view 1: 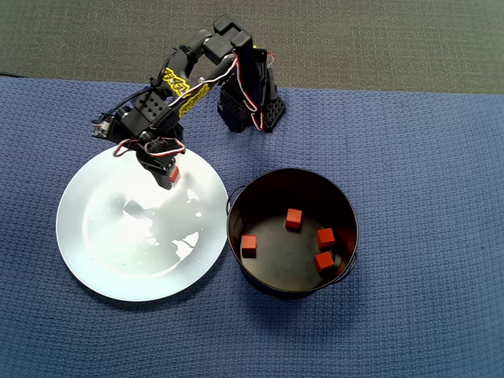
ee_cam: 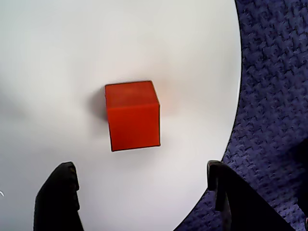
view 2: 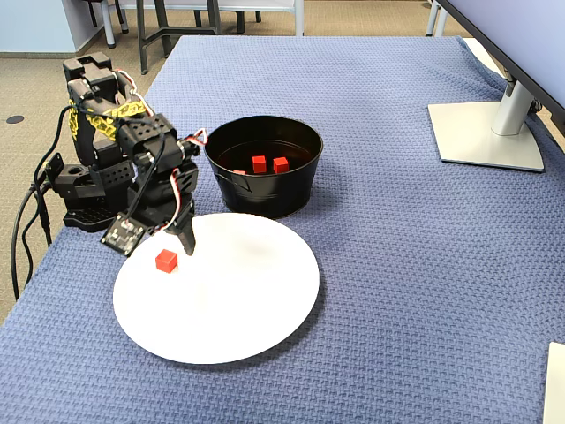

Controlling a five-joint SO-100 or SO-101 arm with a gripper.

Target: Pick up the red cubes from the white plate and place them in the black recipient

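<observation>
A black robot arm [view 2: 132, 159] reaches down over a white plate [view 1: 118, 268] on a desk covered with a blue woven cloth [view 2: 397, 247]. Its pincer [ee_cam: 144, 202] hangs above the plate with its two black fingers [ee_cam: 57, 197] spread wide apart, holding nothing. One red cube [ee_cam: 132, 115] rests on the plate just ahead of the pincer, lined up with the gap between the fingers but touching neither, close to the plate's edge in the wrist view. In the fixed view this cube [view 2: 166, 261] lies just to the left of the lowered fingertip. A black pot [view 1: 346, 213] stands on the cloth beside the plate, to the right of the pincer in the overhead view, its wall almost touching the plate's rim. Four more red cubes [view 1: 294, 219] lie scattered apart on the bottom of the pot. A monitor stand [view 2: 490, 132] sits far off across the desk.
</observation>
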